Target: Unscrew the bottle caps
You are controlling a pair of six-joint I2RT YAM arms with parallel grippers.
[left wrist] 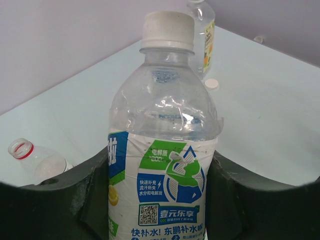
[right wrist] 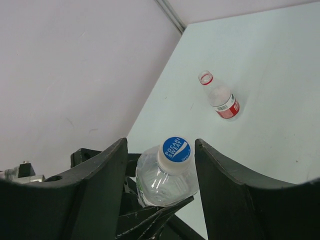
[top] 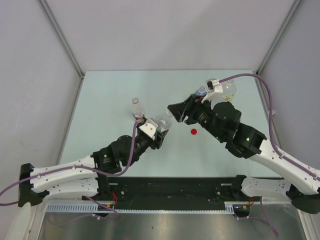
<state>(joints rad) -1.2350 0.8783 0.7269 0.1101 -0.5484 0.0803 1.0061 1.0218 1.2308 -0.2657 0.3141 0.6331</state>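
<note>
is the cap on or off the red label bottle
Off. The red-labelled bottle has an open mouth with just its red ring, and a red cap lies loose on the table.

Table: pale green, matte top, walled in by light panels on the left, far and right sides.

Items resting directly on it:
- Small red-labelled bottle, left of centre. It stood upright, with an open mouth and a red ring left on the neck.
- Red cap, loose on the bare surface right of centre, well apart from that bottle.
- Larger bottle with a yellowish label, upright near the far right corner.
- Blue-capped bottle, just left of the larger one and partly hidden, so its label was unreadable.
- White cap, flat on the surface near the larger bottle's base in the left wrist view.
</note>
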